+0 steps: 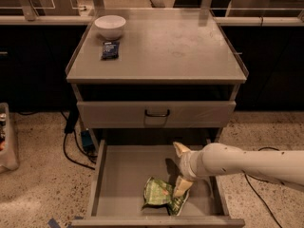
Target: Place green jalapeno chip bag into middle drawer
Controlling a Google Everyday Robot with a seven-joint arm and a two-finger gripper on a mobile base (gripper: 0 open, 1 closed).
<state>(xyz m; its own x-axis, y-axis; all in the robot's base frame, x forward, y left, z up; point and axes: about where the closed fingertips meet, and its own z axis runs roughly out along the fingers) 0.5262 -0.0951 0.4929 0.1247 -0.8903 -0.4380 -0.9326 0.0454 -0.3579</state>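
Observation:
The green jalapeno chip bag [159, 194], crinkled light-green foil with a small orange-red mark, lies on the floor of the open middle drawer [123, 175], towards the front and right of centre. My gripper [176, 170] reaches in from the right on a cream arm, just above the drawer floor. Its fingers are spread wide apart. The upper finger [179, 149] points to the drawer's back. The lower finger [181, 186] is above the bag's right edge. The bag lies flat and is not pinched.
A closed drawer front with a black handle [156, 113] sits above the open drawer. On the cabinet top stand a white bowl [110, 26] and a small dark blue packet [110, 50]. Black cables [71, 141] lie on the speckled floor at the left.

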